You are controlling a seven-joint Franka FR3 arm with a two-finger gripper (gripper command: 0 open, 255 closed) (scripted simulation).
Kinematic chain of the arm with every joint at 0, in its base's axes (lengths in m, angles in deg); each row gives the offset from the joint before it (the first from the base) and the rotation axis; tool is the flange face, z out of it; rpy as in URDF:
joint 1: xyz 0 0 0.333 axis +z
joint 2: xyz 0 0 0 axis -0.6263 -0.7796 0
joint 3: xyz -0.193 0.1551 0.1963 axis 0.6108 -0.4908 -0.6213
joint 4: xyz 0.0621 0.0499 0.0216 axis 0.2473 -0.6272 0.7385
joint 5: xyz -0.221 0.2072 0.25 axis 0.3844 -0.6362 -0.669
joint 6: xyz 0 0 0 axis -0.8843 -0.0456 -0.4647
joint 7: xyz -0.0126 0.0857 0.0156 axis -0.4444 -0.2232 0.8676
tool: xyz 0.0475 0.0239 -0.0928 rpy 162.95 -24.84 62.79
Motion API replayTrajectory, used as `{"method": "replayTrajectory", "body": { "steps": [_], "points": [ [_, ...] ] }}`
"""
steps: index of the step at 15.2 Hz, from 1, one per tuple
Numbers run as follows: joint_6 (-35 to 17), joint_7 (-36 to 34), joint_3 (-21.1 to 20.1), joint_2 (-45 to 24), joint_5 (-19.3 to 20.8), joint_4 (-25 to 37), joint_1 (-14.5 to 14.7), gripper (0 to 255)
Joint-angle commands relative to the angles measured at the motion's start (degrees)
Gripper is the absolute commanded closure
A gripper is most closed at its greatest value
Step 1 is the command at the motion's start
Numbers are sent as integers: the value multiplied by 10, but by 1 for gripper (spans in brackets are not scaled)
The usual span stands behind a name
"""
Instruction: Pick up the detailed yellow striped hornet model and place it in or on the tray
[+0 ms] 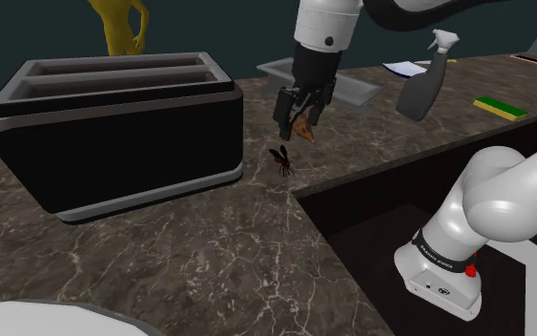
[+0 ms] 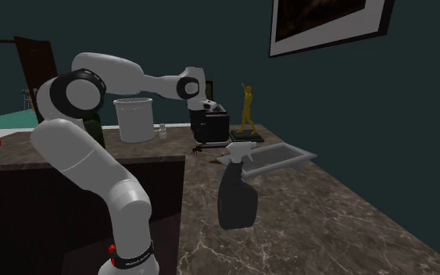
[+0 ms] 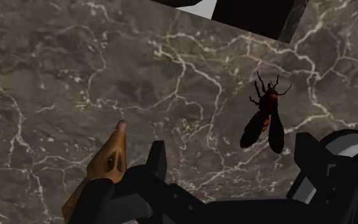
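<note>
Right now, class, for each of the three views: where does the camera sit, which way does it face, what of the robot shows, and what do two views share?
Shoulder view: beside the arm's base, looking down across the counter at the toaster; arm and pincer show.
Second exterior view: at the counter's end behind the spray bottle, facing the toaster; whole arm shows.
Wrist view: on the hand, looking down at the insect model; the open pincer's black fingers show.
Shared: shoulder and second exterior views both hold the tray.
</note>
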Motion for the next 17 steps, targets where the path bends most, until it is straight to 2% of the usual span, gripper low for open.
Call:
{"method": "replayTrajectory", "body": {
  "steps": [1,2,10,17],
  "points": [
    [-8,-28,-23,-28,-5,18,4,0],
    [-11,-39,-32,-41,-5,26,5,0],
    [-71,-39,-42,-50,-9,-24,7,0],
    [-71,-39,-42,-50,-9,-24,7,0]
  ]
}}
